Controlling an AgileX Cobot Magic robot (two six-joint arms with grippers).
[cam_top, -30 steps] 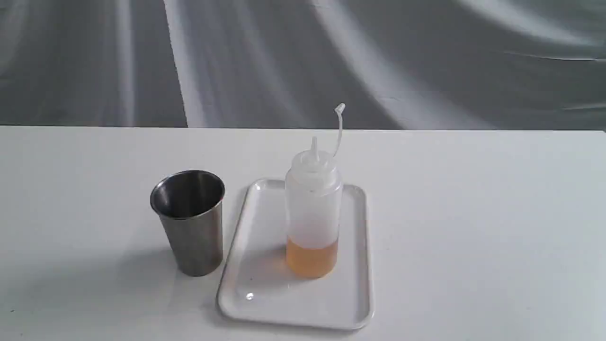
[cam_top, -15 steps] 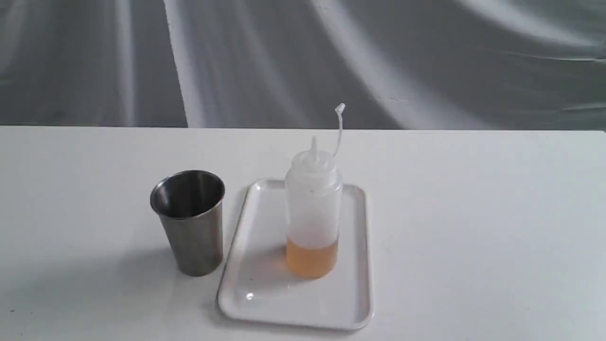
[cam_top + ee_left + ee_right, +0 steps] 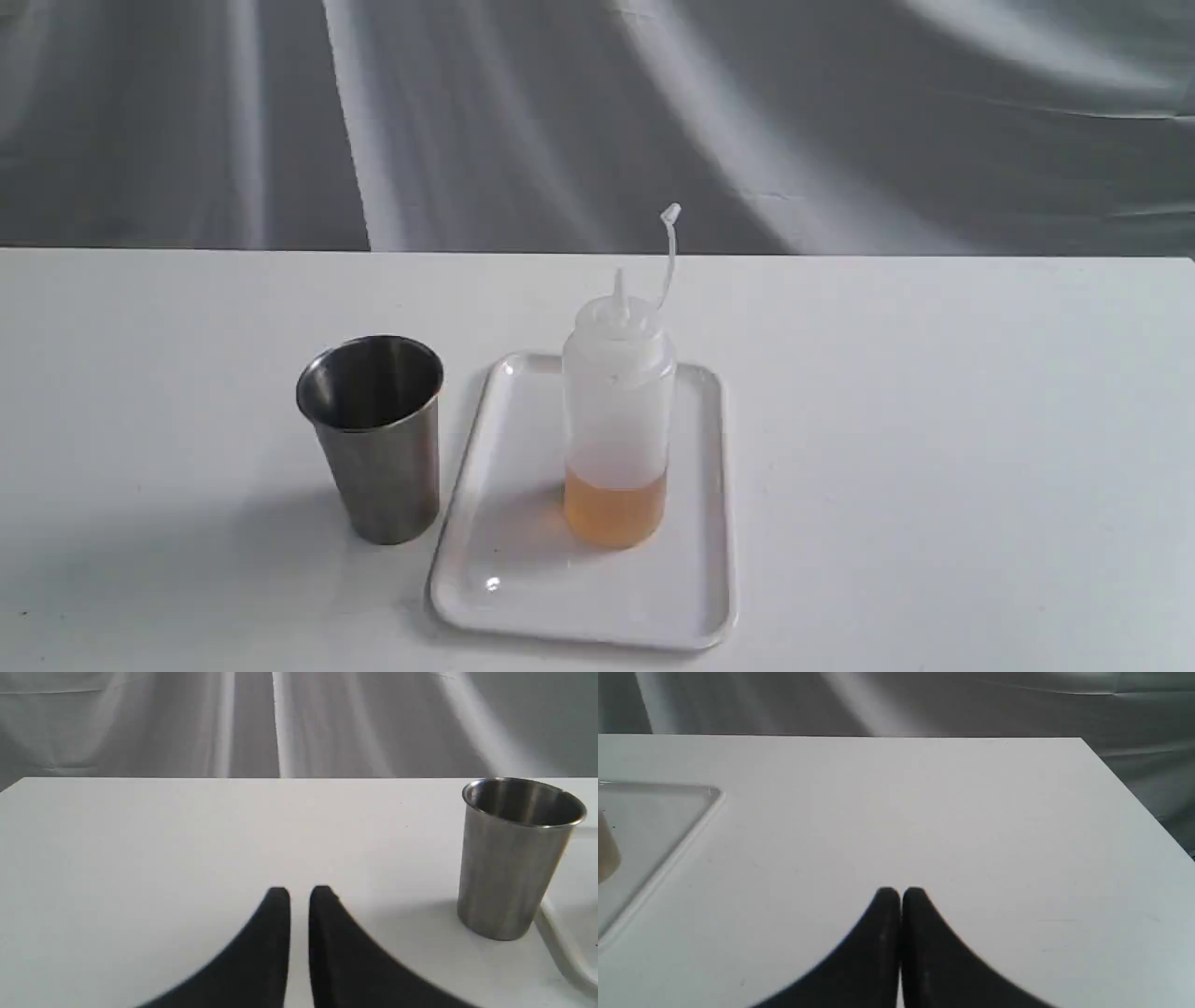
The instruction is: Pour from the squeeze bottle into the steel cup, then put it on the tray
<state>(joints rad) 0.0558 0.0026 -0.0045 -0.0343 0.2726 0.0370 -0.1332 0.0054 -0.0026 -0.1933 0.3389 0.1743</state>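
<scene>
Amber liquid point(image 3: 614, 509) is filling only the bottom part of the squeeze bottle point(image 3: 616, 411). The bottle is standing upright on the tray point(image 3: 523, 597), slightly right of its centre and a little nearer the near end. Its nozzle is pointing straight up, uncapped. The cap strap point(image 3: 668, 252) is curving up and to the right above it.

The steel cup point(image 3: 378, 448) is standing upright on the table point(image 3: 934, 420), just beside the tray's left edge — I can't tell whether it is touching the rim. Its interior is reading dark, so I can't tell whether it is holding anything.

The grippers are showing up in the wrist views only:
- The left gripper point(image 3: 299, 893) is pointing out over bare table, well apart from the cup. Its jaws are nearly closed, with a thin slit between the black fingers and nothing in it.
- The right gripper point(image 3: 901, 893) is pointing out over bare table on the tray's right side, apart from it. Its jaws are pressing fully together and gripping nothing. The right wrist view is catching one tray corner and a sliver of the bottle's amber base at its edge.

Grey draped cloth point(image 3: 560, 121) is hanging behind the table.
</scene>
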